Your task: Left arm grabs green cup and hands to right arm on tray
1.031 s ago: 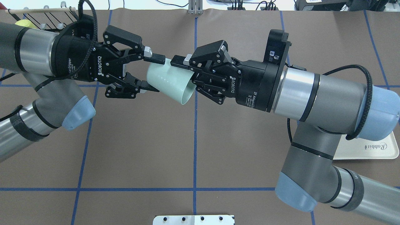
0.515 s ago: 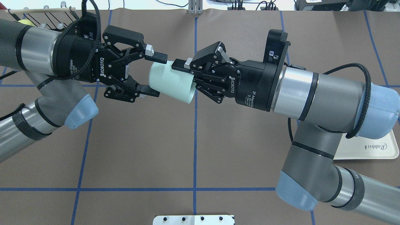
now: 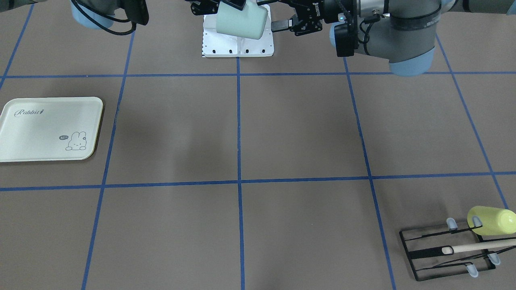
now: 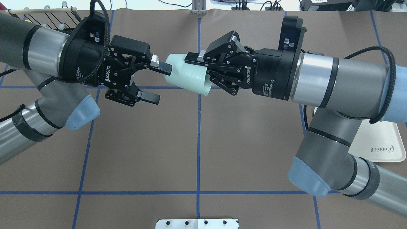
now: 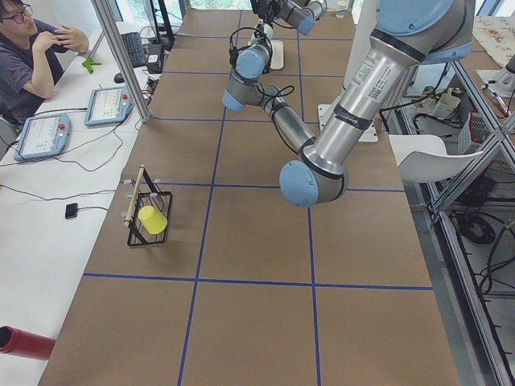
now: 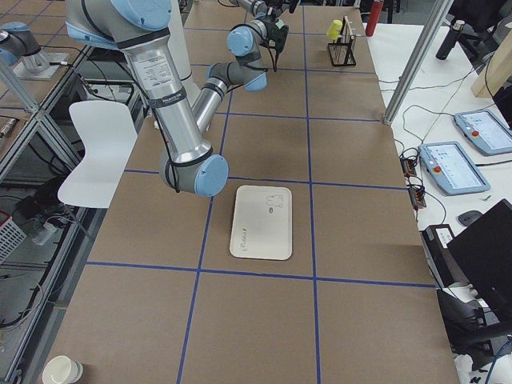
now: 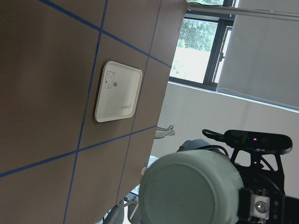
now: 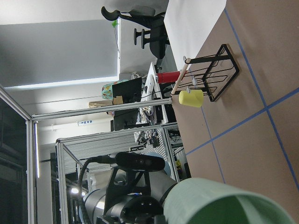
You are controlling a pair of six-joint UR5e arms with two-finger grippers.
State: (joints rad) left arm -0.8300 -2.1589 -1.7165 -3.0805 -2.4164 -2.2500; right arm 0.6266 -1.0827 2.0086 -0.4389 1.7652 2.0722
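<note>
**A:** Where is the small pale mint-green plastic cup [image 4: 184, 76]?

**B:** It is up in the air over the middle of the brown table [image 4: 143, 143], lying nearly on its side. Its closed base points at the left gripper [image 4: 159, 83] and its open mouth at the right gripper [image 4: 198, 65].

**A:** Who has it?

**B:** The right one. Its jaws are clamped on the cup's wall at the mouth. One finger lies along the outside, and the other is hidden by the cup.

**A:** And the left?

**B:** Its jaws stand wide apart. One fingertip sits just beside the cup's base, though I cannot tell whether it touches. The other fingertip is clear of the cup.

**A:** The cream rectangular tray [image 3: 40, 133] with the bunny drawing?

**B:** It lies flat on the table on the robot's right, well apart from the cup.

**A:** Anything else?

**B:** A black wire rack [image 3: 425, 253] stands by the far edge on the robot's left. A yellow-green cup [image 3: 492, 220] hangs on one of its prongs, and a wooden rod [image 3: 475, 246] runs across it.
</note>
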